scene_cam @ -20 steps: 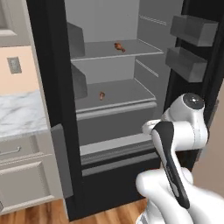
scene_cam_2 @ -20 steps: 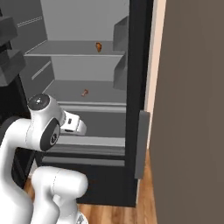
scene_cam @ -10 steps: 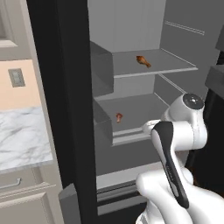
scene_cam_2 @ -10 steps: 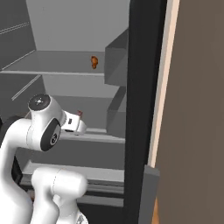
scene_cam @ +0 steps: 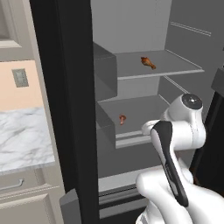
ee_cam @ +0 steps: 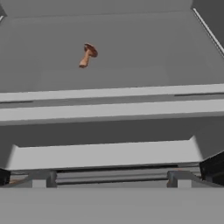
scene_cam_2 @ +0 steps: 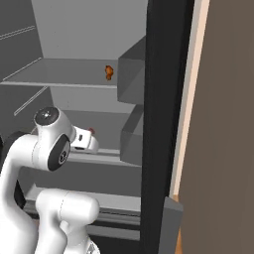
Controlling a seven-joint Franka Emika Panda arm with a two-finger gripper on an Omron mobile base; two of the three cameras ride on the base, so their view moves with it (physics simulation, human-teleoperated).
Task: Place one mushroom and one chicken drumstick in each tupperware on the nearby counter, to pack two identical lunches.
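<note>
The fridge stands open before me. A chicken drumstick (scene_cam: pixel 148 62) lies on its upper shelf, also visible as the drumstick (scene_cam_2: pixel 108 72) from the right. The mushroom (scene_cam: pixel 122 119), reddish-brown cap and pale stem, lies on the shelf below. In the hand view the mushroom (ee_cam: pixel 88 54) is ahead, beyond the shelf's front edge. My gripper (ee_cam: pixel 109 178) is open, holds nothing, and hangs in front of the lower shelf, well short of the mushroom. From the right, my white hand (scene_cam_2: pixel 85 143) partly covers the mushroom (scene_cam_2: pixel 91 131). A strip of the marble counter (scene_cam: pixel 22 140) lies to the left. The tupperware is out of view.
The fridge's black side post (scene_cam: pixel 65 109) stands between the counter and the shelves. Grey door bins (scene_cam_2: pixel 131 69) jut in at the right side. A drawer front (ee_cam: pixel 105 155) sits under the lower shelf. A brown panel (scene_cam_2: pixel 223 124) fills the far right.
The whole picture has shifted and grown: the base has driven closer to the open fridge. The arm keeps its pose and the gripper stays open; the food has not moved.
</note>
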